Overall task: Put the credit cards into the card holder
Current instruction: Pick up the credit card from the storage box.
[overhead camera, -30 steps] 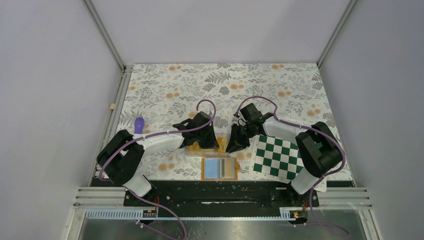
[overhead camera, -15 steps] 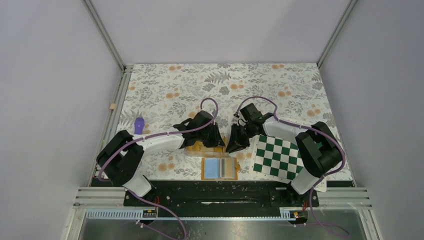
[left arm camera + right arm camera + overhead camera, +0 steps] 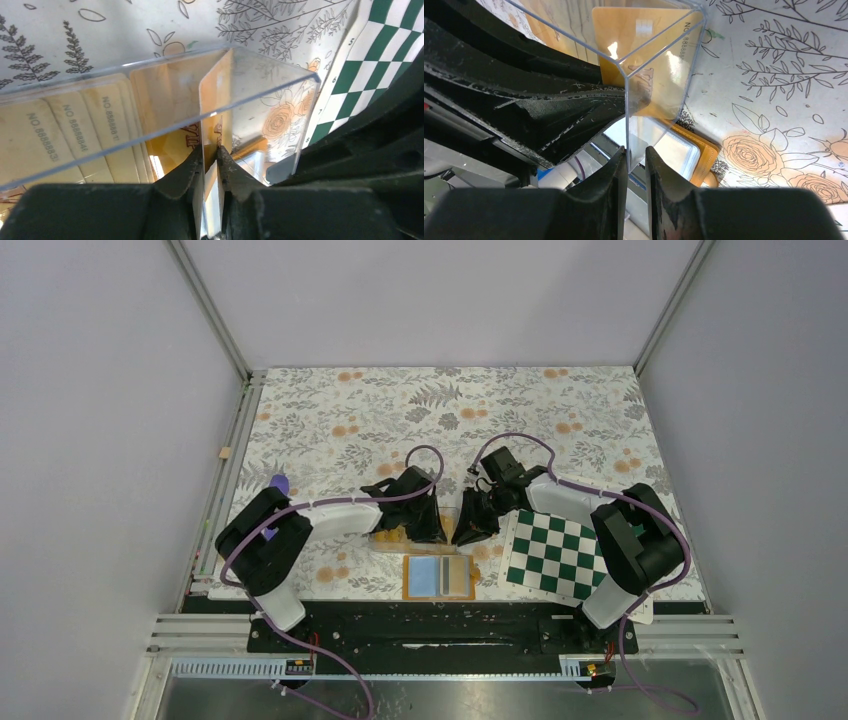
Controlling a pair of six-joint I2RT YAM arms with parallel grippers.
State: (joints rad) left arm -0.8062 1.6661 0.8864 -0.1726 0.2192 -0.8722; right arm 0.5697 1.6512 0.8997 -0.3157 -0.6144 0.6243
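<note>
Orange-yellow credit cards [image 3: 65, 145] in clear box [image 3: 272, 100], printed "NO 8888…"

Left of the left gripper [image 3: 211, 156], three cards [image 3: 75, 135] lie in the clear box [image 3: 260, 85]. Each carries a printed line starting "NO" and then a run of digits, mostly eights; the last digits look like 3, 4 and 1. The upright card [image 3: 217, 85] pinched in that gripper shows part of a large brown print, unreadable. To its right, the chequered board [image 3: 385, 30] has edge numerals 5 and 6. Above the right gripper [image 3: 635, 150], which clamps the box wall, the upright card bears "NO. 888888" down its edge.
</note>
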